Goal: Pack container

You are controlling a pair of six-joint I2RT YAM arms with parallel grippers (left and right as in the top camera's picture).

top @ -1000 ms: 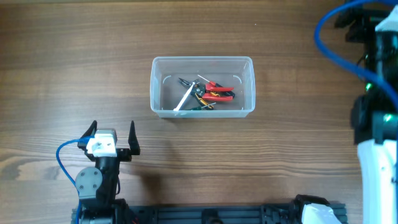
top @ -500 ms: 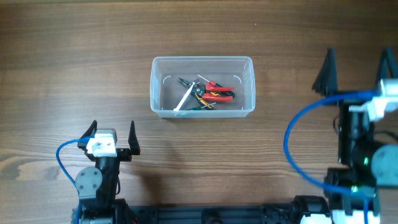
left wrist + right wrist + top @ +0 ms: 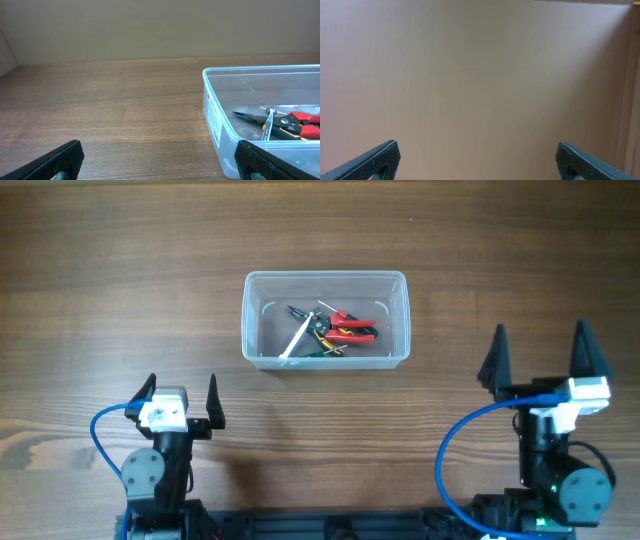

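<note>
Sitting on the wooden table (image 3: 120,270), slightly left of centre and toward its far side, is the container (image 3: 325,277), upright and uncovered. Overhead view is showing several hand tools lying tangled on its floor: red-handled pliers (image 3: 352,329), a dark-handled pair (image 3: 297,312) and a pale, thin tool (image 3: 297,340) lying slantwise across them. Something green and yellow is lying beneath them; I cannot tell what it is.

Left wrist view is showing what the overhead cannot: the container's (image 3: 215,125) near left corner from low down, with its thick rim and a printed label on the end wall. The red handles (image 3: 302,121) are showing over the near rim.

Left gripper (image 3: 181,385) is resting near the table's front edge, well apart from the tub, jaws spread wide with nothing between them (image 3: 159,150). Right gripper (image 3: 540,340) is hovering at the front right, also well apart from the tub and gaping wide. Its wrist view is showing only two dark fingertips (image 3: 380,157) against a plain tan surface, with no container in sight.
</note>
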